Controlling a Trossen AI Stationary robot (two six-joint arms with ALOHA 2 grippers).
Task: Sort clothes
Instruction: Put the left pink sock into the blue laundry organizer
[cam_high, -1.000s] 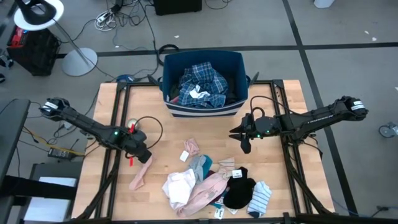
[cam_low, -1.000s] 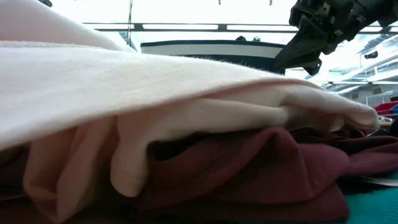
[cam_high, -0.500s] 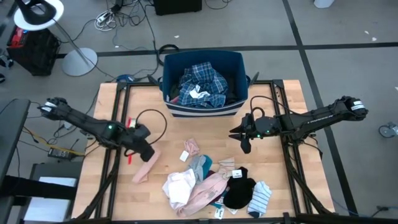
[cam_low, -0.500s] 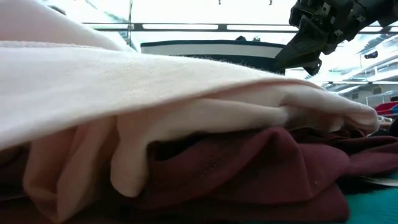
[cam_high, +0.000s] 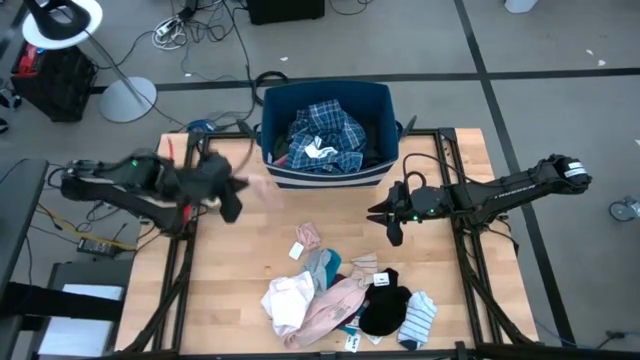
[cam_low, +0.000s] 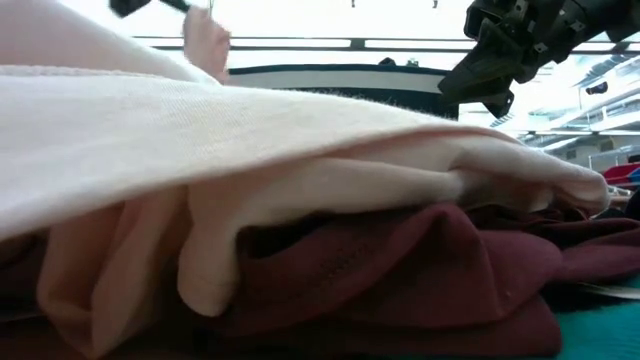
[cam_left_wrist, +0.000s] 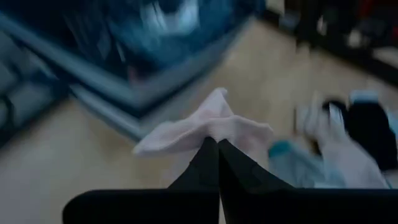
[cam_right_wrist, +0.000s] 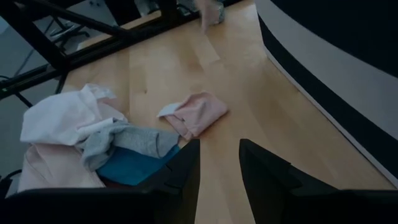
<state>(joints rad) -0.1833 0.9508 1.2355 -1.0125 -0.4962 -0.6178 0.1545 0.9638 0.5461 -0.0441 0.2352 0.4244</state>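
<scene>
My left gripper (cam_high: 240, 191) is shut on a small pale pink garment (cam_left_wrist: 199, 129), in the air over the table's far left, just left of the dark blue bin (cam_high: 325, 165). The garment also shows in the low view (cam_low: 207, 42). The bin holds blue plaid cloth (cam_high: 325, 128). The heap of clothes (cam_high: 340, 295) lies at the table's near middle: white, pink, grey, black and striped pieces. My right gripper (cam_high: 391, 229) is open and empty, hanging over the table right of centre, above bare wood (cam_right_wrist: 217, 163). My left gripper pinches the pink garment at a bunched part near one end (cam_left_wrist: 215, 128) between its two shut fingers. The cloth spreads out past the fingertips on both sides, slack and lifted clear of the table. One layer or several, I cannot tell.
A folded pink piece (cam_high: 308, 238) lies alone between the heap and the bin; it also shows in the right wrist view (cam_right_wrist: 194, 114). Black frame rails (cam_high: 190, 250) run along both table sides. In the low view, pink and maroon cloth (cam_low: 330, 260) fills the foreground.
My left gripper has risen from the table's left part and swung fast toward the far edge and the bin. The pink garment, which lay stretched on the wood below it, is now lifted clear and trails from the fingers.
</scene>
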